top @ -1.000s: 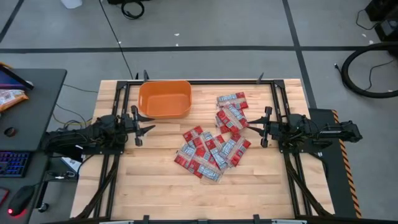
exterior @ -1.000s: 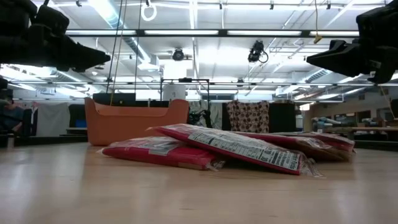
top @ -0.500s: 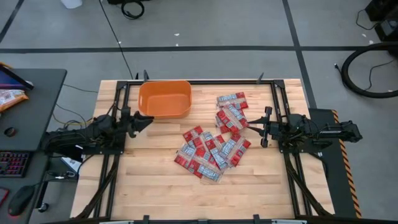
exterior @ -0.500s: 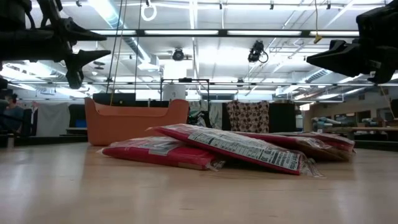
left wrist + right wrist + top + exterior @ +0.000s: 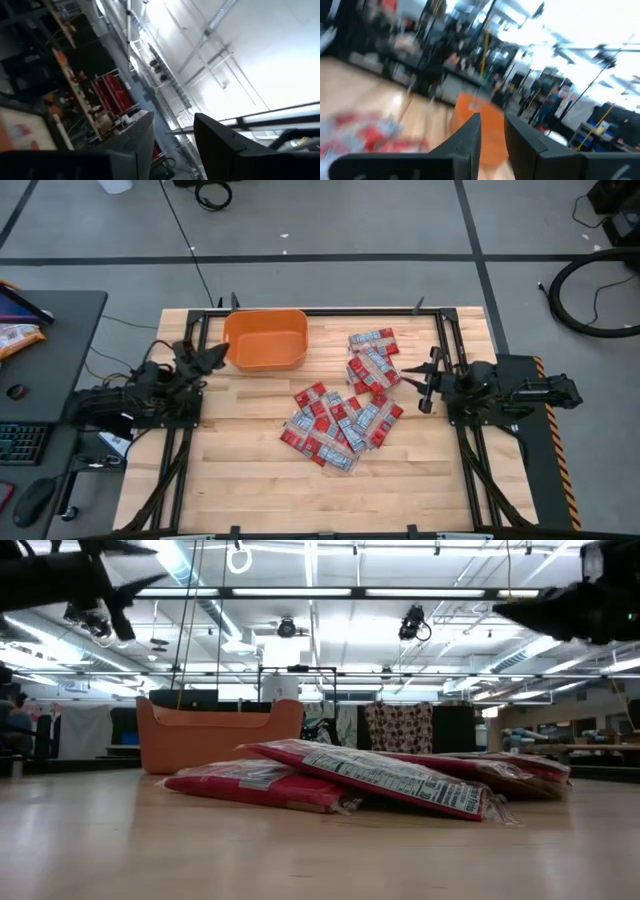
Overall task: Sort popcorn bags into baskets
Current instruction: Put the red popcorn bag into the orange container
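The orange basket point(image 5: 264, 317) stands at the table's far edge, left of centre, and shows as well in the low view point(image 5: 220, 735) and in the right wrist view point(image 5: 470, 106). The red popcorn bags lie flat in two overlapping heaps: one mid-table point(image 5: 340, 423), one nearer the far right point(image 5: 372, 358). In the low view they form a low stack point(image 5: 370, 775). My left gripper point(image 5: 208, 356) point(image 5: 172, 120) hovers high beside the basket's left wall, tipped upward, fingers slightly apart. My right gripper point(image 5: 418, 381) point(image 5: 492, 119) hovers right of the far heap, pointing at it, with a narrow gap.
A black metal frame point(image 5: 320, 311) runs round the table's edges. The near half of the wooden top point(image 5: 300, 495) holds no objects. A side desk on the left carries a keyboard point(image 5: 20, 442), a mouse and an orange snack bag point(image 5: 15, 337).
My left gripper has risen, drawn back toward the table's left and far edges, rolled about its axis and tipped upward, ending beside the basket's left wall. My right gripper has lifted a little. Bags and basket have stayed put.
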`<action>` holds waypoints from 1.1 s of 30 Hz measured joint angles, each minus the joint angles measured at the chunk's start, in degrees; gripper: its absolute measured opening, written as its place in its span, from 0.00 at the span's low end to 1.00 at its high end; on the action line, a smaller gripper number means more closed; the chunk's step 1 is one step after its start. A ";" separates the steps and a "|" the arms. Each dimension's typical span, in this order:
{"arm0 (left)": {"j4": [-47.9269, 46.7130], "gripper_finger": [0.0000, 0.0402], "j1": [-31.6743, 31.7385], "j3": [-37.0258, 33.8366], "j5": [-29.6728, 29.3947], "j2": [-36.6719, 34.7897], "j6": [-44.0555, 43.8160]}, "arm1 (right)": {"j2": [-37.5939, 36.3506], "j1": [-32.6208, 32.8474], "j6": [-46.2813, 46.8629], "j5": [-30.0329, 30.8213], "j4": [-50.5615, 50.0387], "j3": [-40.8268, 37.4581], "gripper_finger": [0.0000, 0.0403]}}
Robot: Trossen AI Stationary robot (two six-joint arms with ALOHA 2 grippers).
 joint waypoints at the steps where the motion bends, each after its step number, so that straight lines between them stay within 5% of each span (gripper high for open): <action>1: 0.40 0.35 -0.43 1.36 0.06 1.30 0.72 | 0.00 0.00 1.43 0.02 2.29 0.02 0.22; 8: 0.34 0.35 -3.19 11.24 0.08 16.85 5.25 | -0.02 0.00 18.36 3.72 17.37 0.00 0.22; 13: 0.17 0.35 -5.16 18.51 0.08 30.10 5.19 | -0.02 0.00 47.09 17.06 22.93 0.02 0.22; 16: 0.05 0.35 -5.79 22.15 0.12 36.79 5.21 | -0.01 0.02 56.62 22.49 22.69 0.00 0.22; 19: 0.10 0.35 -6.08 24.92 0.74 41.72 2.07 | -0.02 0.00 59.01 25.37 22.79 0.00 0.22; 27: 0.10 0.35 -8.08 32.20 14.65 53.69 -3.79 | -0.02 0.02 60.95 25.66 24.46 0.00 0.22; 33: -1.37 0.35 -12.42 39.42 15.77 63.63 0.94 | -0.02 0.02 72.55 20.72 24.07 0.00 0.22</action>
